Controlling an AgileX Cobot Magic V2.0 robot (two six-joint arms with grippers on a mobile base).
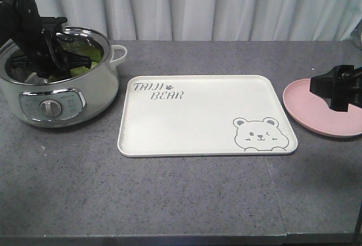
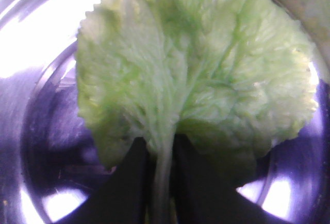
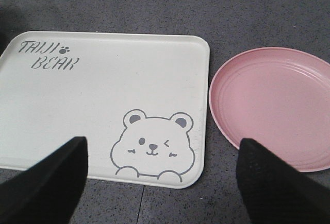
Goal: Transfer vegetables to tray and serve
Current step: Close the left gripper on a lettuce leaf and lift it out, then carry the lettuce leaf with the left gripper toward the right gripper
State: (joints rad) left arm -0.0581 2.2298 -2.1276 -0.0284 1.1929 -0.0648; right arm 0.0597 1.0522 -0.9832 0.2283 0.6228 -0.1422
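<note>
Bright green, crinkled lettuce leaves lie inside the round white electric pot with a steel rim, and the left gripper pinches one pale stalk between its black fingers. The large cream rectangular plastic tray lies between the pot and a round pink plate. The right gripper hangs above them, its fingers spread wide

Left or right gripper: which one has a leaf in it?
The left gripper, down in the pot, shut on a lettuce leaf by its stem. The right gripper is wide open and empty, near the pink plate.
</note>
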